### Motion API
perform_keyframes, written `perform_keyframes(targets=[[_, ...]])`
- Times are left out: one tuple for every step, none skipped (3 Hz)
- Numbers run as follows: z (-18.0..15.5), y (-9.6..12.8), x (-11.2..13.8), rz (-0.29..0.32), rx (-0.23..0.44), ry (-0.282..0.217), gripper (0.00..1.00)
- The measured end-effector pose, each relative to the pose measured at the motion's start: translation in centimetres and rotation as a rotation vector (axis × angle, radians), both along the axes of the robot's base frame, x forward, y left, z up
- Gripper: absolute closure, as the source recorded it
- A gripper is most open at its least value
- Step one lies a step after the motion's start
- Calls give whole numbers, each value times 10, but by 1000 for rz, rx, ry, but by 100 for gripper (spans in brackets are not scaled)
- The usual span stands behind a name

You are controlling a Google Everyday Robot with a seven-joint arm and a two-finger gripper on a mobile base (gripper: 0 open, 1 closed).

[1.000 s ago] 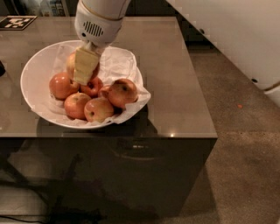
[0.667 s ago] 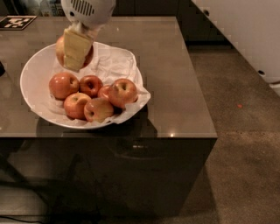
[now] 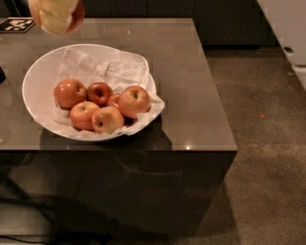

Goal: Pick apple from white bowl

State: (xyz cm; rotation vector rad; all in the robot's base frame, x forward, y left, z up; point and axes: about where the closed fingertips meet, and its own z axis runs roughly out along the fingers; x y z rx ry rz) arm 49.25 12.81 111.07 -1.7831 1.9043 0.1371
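Moved: the gripper (image 3: 55,18) has climbed out of the white bowl (image 3: 34,81) to the top-left edge of view.
Jaws: closed on the apple (image 3: 78,13), and it's off the paper!
Apple: in the air, over the bowl's far rim.
Bowl: on the counter (image 3: 191,72), with six apples (image 3: 103,103) on crumpled paper (image 3: 112,67).

table (image 3: 191,72) | on it: white bowl (image 3: 36,86), tag (image 3: 16,25) | tool (image 3: 56,16): grips apple (image 3: 78,14) above far-left corner

Glossy desk (image 3: 201,72); crumpled matt paper (image 3: 119,67) in smooth white bowl (image 3: 36,86); pale matt tool (image 3: 55,20), far left, clasps shiny apple (image 3: 79,13).
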Motion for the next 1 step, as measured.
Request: perform_keyframes(targets=[[6, 7, 1, 9, 23, -17, 100]])
